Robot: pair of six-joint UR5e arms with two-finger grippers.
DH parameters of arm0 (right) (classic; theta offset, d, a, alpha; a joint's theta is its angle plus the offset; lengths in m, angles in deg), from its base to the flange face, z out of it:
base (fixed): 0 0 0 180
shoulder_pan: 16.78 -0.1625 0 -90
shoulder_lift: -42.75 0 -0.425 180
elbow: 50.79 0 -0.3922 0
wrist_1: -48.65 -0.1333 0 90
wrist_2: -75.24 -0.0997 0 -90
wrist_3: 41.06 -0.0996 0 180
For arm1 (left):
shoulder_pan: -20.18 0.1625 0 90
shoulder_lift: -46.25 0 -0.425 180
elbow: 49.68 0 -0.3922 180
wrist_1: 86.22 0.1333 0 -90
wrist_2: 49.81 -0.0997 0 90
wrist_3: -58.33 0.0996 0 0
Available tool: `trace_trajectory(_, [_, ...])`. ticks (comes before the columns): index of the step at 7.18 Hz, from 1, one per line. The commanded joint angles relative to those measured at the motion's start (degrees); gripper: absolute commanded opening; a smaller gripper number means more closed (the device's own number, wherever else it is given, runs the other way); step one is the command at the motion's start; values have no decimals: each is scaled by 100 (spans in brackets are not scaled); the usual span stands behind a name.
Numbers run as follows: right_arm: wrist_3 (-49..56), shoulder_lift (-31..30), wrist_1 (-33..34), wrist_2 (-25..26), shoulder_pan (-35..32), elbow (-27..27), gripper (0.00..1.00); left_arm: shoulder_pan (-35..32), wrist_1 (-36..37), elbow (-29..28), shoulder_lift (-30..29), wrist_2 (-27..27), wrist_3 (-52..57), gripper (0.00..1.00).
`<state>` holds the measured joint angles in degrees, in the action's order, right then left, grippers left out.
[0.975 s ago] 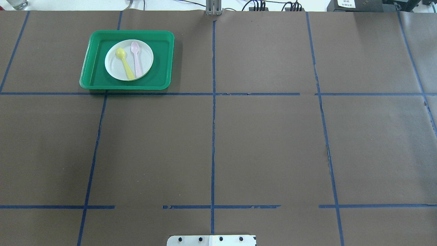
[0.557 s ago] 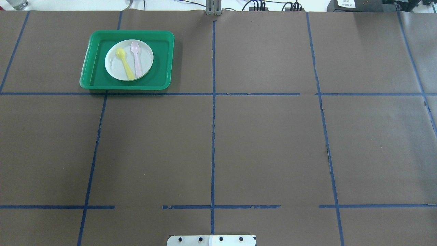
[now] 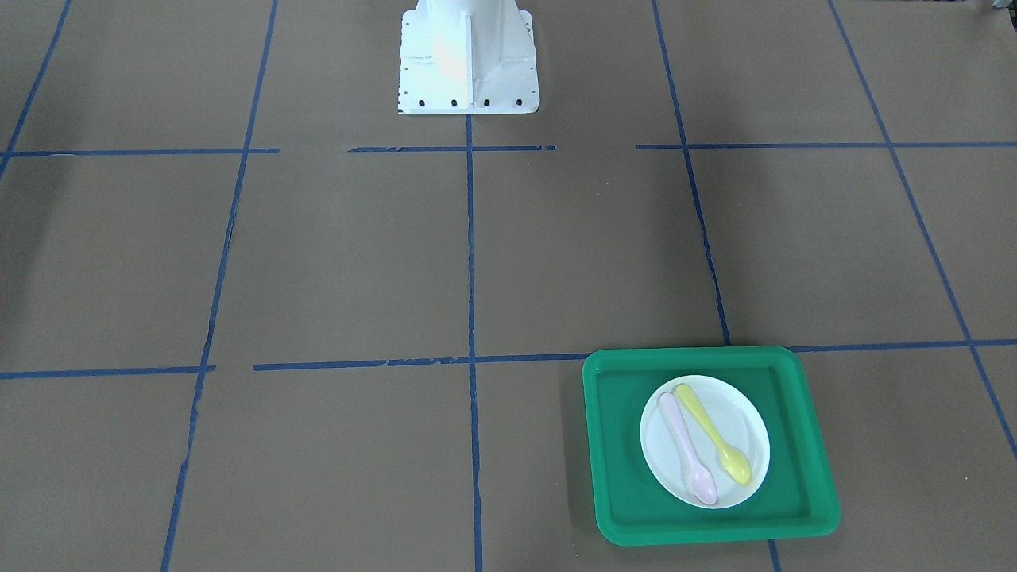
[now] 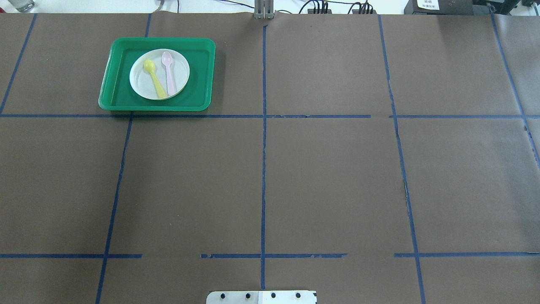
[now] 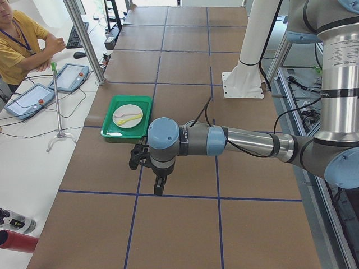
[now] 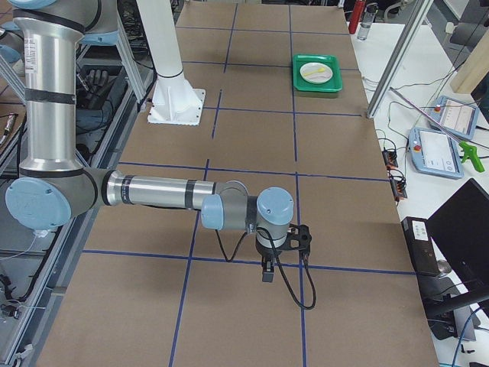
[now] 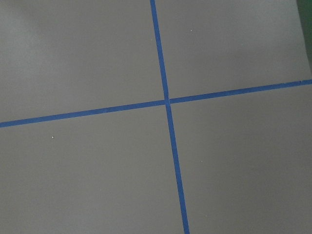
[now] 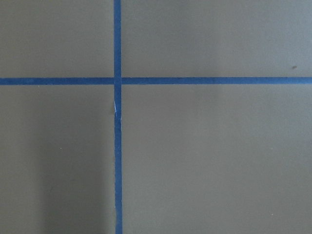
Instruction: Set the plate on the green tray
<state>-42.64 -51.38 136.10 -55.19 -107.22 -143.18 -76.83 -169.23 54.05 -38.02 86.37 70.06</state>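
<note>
Brown-papered table (image 4: 329,185) | plate (image 4: 141,82) with two spoons (image 4: 170,78) inside green tray (image 4: 162,40), goal apparently met | left gripper (image 5: 159,189), right gripper (image 6: 267,273) hang clear; whether their jaws are wide or narrow, cannot tell

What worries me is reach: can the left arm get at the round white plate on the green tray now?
Probably yes: the left hand hangs over bare brown table short of the bright green rectangular plastic tray, and nothing stands between it and the round white plate there.
</note>
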Motion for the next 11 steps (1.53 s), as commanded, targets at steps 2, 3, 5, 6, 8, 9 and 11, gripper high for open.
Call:
trace_trajectory(2, [0, 0, 0, 0, 0, -8, 100, 6, -523, -37, -212, -39, -5, 100])
trace_trajectory(3, [0, 0, 0, 0, 0, 1, 100, 6, -584, -37, -239, -12, -5, 100])
trace_trajectory(5, [0, 0, 0, 0, 0, 1, 100, -2, -646, -55, -178, -39, -13, 100])
trace_trajectory(6, [0, 0, 0, 0, 0, 1, 100, -2, -646, -54, -187, -39, -22, 100])
trace_trajectory(8, [0, 0, 0, 0, 0, -7, 100, -2, -646, -54, -169, -39, -22, 100])
trace_trajectory(9, [0, 0, 0, 0, 0, 1, 100, -2, -646, -54, -160, -39, -22, 100])
trace_trajectory(11, [0, 0, 0, 0, 0, -7, 100, -2, -655, 24, -204, -39, -22, 100])
